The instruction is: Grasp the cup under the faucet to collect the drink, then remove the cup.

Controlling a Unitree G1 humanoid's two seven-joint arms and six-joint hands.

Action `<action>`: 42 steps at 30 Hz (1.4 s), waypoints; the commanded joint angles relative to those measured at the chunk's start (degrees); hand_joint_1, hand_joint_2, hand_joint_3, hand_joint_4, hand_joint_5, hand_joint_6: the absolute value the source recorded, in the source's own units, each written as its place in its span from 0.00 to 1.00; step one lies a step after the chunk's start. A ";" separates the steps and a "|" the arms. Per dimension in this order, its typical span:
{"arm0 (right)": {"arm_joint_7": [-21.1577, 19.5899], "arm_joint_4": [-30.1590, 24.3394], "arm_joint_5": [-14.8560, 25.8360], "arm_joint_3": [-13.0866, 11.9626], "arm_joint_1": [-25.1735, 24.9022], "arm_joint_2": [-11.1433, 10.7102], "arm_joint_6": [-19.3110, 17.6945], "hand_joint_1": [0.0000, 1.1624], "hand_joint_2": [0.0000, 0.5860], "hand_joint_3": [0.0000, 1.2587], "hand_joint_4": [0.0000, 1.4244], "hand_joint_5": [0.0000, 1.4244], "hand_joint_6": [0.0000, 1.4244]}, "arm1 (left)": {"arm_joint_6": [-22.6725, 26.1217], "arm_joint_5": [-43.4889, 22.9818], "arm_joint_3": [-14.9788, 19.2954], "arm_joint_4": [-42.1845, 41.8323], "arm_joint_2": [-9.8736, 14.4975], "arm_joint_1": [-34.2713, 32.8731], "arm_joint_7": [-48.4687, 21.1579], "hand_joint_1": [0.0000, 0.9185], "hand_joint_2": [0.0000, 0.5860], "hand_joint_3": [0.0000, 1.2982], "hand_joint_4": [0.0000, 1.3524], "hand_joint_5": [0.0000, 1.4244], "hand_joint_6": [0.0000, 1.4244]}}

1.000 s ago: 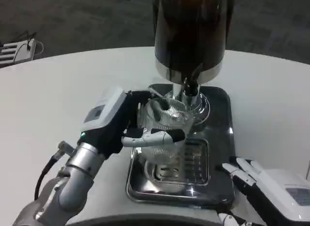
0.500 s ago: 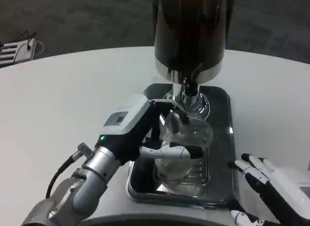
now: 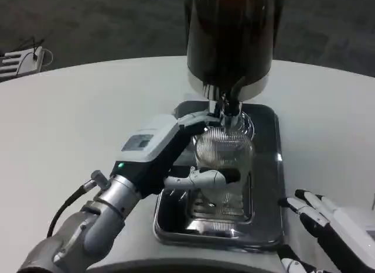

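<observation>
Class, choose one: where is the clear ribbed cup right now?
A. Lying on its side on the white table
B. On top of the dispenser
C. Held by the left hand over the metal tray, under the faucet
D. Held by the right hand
C: the left hand grips the cup above the metal tray, just below the faucet.

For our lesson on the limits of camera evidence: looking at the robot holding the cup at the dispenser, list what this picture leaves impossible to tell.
- Top of the dispenser: cut off by the upper edge of the head view.
- Whether liquid is flowing or already in the cup: ribbed clear plastic and reflections from the tray hide it.
- Faucet lever position: too dark and small.
- Left hand inner fingers: behind the cup.
- Right hand: cut by the lower right corner.
</observation>
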 commanded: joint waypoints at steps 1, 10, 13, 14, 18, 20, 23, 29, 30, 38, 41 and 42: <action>-0.58 -0.10 0.18 -0.10 0.68 -0.18 -0.37 0.22 0.87 0.08 0.00 0.00 0.06 | -1.24 -2.27 0.95 -1.02 0.95 1.16 -2.00 0.04 0.08 0.08 0.00 0.09 0.22; -0.54 0.31 0.53 -0.02 0.18 -0.23 -0.31 0.21 0.87 0.08 0.00 0.00 0.06 | -4.92 -9.66 3.68 -4.27 3.29 4.54 -11.13 0.00 0.10 0.04 0.00 0.07 0.17; -0.62 0.46 0.62 -0.10 0.00 -0.27 -0.22 0.21 0.87 0.08 0.00 0.00 0.06 | -5.40 -13.87 7.03 -9.65 5.26 10.20 -12.92 0.00 0.12 0.07 0.05 0.13 0.23; -0.65 0.53 0.65 -0.16 -0.09 -0.27 -0.15 0.21 0.87 0.08 0.00 0.00 0.06 | -5.47 -15.57 8.38 -11.66 5.78 12.30 -13.52 0.00 0.12 0.09 0.07 0.15 0.24; -0.74 0.87 0.69 -0.14 -0.65 -0.27 0.09 0.21 0.87 0.08 0.00 0.00 0.06 | -5.90 -23.69 15.09 -22.63 7.52 21.84 -16.02 0.00 0.13 0.13 0.12 0.18 0.27; -0.60 1.14 0.66 0.09 -1.13 -0.26 0.23 0.21 0.87 0.08 0.00 0.00 0.06 | -4.53 -27.09 17.24 -27.86 7.60 24.74 -18.09 0.00 0.14 0.16 0.14 0.20 0.27; -0.41 1.46 0.52 0.62 -1.74 -0.19 0.33 0.21 0.87 0.08 0.00 0.00 0.06 | -0.05 -34.21 18.43 -36.32 7.40 26.40 -24.19 0.00 0.15 0.17 0.17 0.24 0.29; -0.16 1.17 -0.23 1.51 -2.27 -0.07 0.64 0.21 0.87 0.08 0.00 0.00 0.06 | 12.12 -44.54 16.20 -45.16 6.57 20.89 -38.73 0.00 0.16 0.08 0.08 0.18 0.20; -0.13 1.09 -0.35 1.55 -2.28 -0.05 0.72 0.21 0.87 0.08 0.00 0.00 0.06 | 13.03 -45.01 16.12 -45.55 6.08 20.01 -39.65 0.00 0.16 0.07 0.07 0.17 0.19; -0.20 0.35 -0.68 1.59 -1.58 0.05 0.97 0.21 0.87 0.08 0.00 0.00 0.06 | 17.32 -43.55 15.58 -44.76 3.09 13.07 -43.52 0.00 0.17 0.05 0.04 0.14 0.13; -0.29 0.11 -0.55 1.47 -1.51 0.08 0.99 0.21 0.87 0.08 0.00 0.00 0.06 | 18.49 -41.53 14.15 -42.95 2.29 9.49 -44.61 0.00 0.17 0.05 0.04 0.13 0.11; -0.30 0.03 -0.50 1.44 -1.46 0.09 1.01 0.21 0.87 0.08 0.00 0.00 0.06 | 18.59 -40.95 13.85 -42.50 2.07 8.71 -44.92 0.00 0.17 0.05 0.04 0.13 0.10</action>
